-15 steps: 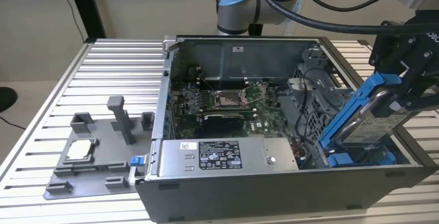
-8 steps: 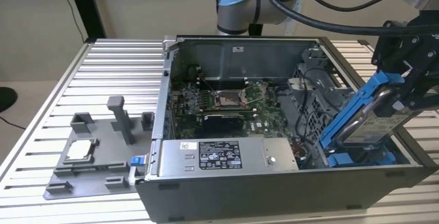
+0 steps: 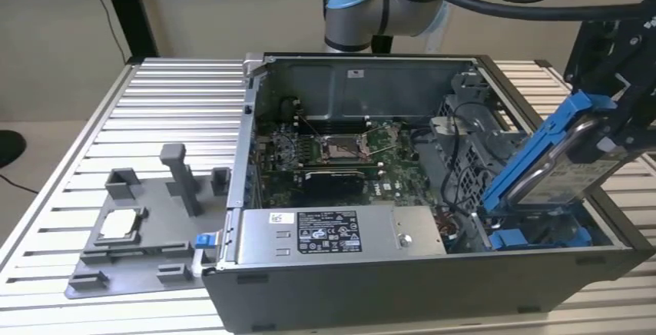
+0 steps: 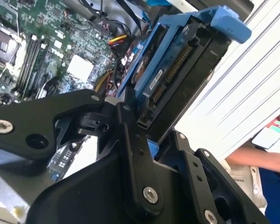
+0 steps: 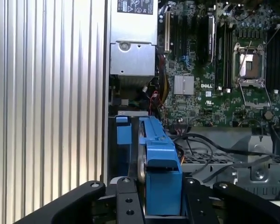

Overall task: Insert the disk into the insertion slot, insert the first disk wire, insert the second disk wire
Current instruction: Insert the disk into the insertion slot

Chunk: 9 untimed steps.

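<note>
Disk (image 3: 566,167), tilted over the open case (image 3: 410,300), is clamped in hand (image 5: 154,200).

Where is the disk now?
At the exterior view's right, the disk sits tilted in the gripper, lower end inside the computer case, near the power-supply box.

The fingers (image 5: 127,205) (first wrist view) are cut off.

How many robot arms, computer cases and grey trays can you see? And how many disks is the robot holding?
Robot arm: 1
Computer case, open: 1
Grey tray beside the case: 1
Disk in its blue frame, held in the pincer: 1
Total: 4
</note>
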Available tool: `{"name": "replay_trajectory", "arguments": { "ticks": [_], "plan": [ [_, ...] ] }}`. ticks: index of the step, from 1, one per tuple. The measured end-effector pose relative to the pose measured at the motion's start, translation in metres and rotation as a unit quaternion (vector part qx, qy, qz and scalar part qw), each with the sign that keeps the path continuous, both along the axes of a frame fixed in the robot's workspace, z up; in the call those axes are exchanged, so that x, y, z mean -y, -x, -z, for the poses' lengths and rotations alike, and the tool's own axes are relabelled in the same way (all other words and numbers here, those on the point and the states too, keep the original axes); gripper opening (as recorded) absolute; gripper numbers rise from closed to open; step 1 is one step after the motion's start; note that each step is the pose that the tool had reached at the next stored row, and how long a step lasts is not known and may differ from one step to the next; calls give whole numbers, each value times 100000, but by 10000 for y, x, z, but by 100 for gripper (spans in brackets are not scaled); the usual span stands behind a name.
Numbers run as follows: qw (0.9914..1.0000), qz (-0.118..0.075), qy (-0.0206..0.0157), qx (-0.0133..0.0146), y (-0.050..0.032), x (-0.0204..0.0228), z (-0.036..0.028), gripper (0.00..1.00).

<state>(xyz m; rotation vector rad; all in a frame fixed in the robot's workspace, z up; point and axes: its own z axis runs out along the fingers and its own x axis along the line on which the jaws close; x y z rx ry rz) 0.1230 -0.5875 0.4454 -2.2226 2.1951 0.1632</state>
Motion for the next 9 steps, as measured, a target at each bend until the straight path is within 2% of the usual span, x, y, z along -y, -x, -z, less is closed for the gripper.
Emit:
{"name": "replay_trajectory", "arguments": {
  "ticks": [3, 6, 7, 8, 9],
  "plan": [
    [100000, -6, 7, -74, 0, 0, -115, 0],
    [100000, -39, 136, 1, -1, 26, -169, 0],
    [99999, -37, 130, 297, 0, 48, -169, 0],
    [99996, -52, 123, 936, -1, 64, -168, 0],
    [99985, -52, 140, 1739, 1, 76, -170, 0]
  ]
}}
